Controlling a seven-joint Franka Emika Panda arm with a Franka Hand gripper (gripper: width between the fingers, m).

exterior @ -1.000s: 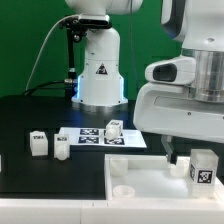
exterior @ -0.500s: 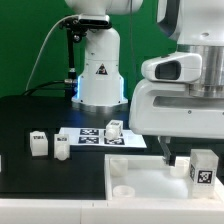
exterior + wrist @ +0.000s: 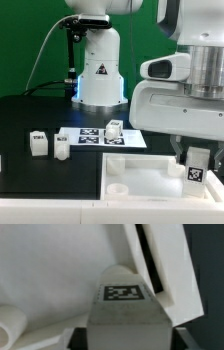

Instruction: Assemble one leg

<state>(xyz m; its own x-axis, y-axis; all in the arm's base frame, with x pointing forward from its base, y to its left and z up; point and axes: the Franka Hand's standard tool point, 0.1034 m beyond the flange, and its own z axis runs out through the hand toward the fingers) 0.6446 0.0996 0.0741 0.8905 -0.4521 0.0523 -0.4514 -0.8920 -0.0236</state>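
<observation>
My gripper (image 3: 194, 158) is shut on a leg (image 3: 196, 167), a small white blocky post with a black-and-white tag on its side. It holds the leg upright over the right part of the large flat white panel (image 3: 145, 178). In the wrist view the held leg (image 3: 124, 308) fills the middle, its tagged end pointing at the panel's raised rim (image 3: 150, 274), with dark fingers (image 3: 80, 336) on both sides of it. Three more legs lie on the table: two at the exterior view's left (image 3: 39, 143) (image 3: 61, 147) and one on the marker board (image 3: 114, 128).
The marker board (image 3: 95, 137) lies on the black table behind the panel. The arm's white base (image 3: 98, 70) stands at the back. A round socket (image 3: 118, 186) shows at the panel's near-left corner, also seen in the wrist view (image 3: 10, 328).
The gripper has closed on the leg, staying almost in place. The other legs have not moved.
</observation>
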